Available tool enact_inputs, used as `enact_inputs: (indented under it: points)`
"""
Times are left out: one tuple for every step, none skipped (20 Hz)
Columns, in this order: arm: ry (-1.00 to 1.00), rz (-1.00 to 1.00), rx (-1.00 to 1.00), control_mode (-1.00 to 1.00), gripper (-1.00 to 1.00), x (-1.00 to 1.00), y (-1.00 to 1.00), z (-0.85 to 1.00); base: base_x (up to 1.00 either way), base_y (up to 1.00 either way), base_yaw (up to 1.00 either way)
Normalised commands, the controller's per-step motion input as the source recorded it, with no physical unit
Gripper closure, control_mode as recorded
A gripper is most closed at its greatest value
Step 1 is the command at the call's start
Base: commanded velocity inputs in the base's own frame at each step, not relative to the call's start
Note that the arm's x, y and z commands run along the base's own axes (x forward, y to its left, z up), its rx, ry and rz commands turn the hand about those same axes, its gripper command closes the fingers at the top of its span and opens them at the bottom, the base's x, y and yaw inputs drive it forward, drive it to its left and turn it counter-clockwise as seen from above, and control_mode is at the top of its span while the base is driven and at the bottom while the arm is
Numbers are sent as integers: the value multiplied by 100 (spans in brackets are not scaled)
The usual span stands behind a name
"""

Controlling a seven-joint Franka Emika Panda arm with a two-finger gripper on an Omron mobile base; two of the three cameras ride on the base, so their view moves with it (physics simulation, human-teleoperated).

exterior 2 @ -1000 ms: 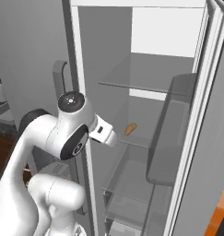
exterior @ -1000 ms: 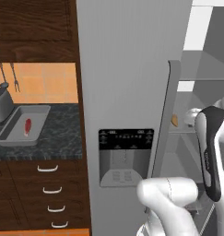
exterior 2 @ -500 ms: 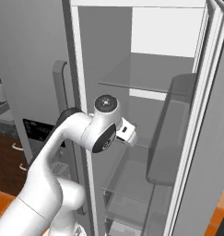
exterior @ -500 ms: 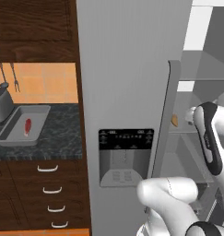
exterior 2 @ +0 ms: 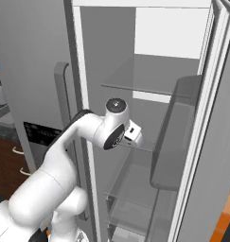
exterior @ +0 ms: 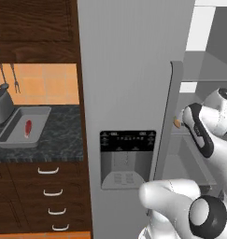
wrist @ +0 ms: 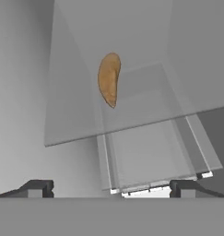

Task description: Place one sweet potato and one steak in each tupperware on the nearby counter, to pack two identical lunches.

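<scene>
Sweet potato (wrist: 109,79): one on fridge shelf (wrist: 145,108); one steak (exterior: 28,128) in one tupperware (exterior: 12,139); hand (wrist: 111,188) spread apart.

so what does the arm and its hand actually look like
The arm is glossy white with rounded, tubular links and dark grey to black bands at the joints; one joint ends in a round grey cap with a small white centre. No cables show. The hand has two small dark, blocky finger tips.
</scene>
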Motion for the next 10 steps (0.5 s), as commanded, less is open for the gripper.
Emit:
enact_inputs:
  points:
    - [6,0,0,-100,-100,60,0,-45,0,0,0]
    - [8,0,0,-100,-100,66,0,-40,0,0,0]
    - [9,0,0,-100,-100,66,0,-39,0,0,0]
    - [7,0,0,-100,-100,66,0,-36,0,0,0]
    - [5,0,0,-100,-100,69,0,-32,0,0,0]
    - [4,0,0,-100,-100,71,0,-32,0,0,0]
    - [2,0,0,-100,-100,69,0,-33,0,0,0]
    - [1,0,0,-100,-100,73,0,-36,0,0,0]
    - [1,0,0,-100,-100,75,-4,-34,0,0,0]
    - [0,0,0,-100,-100,76,-7,-36,0,0,0]
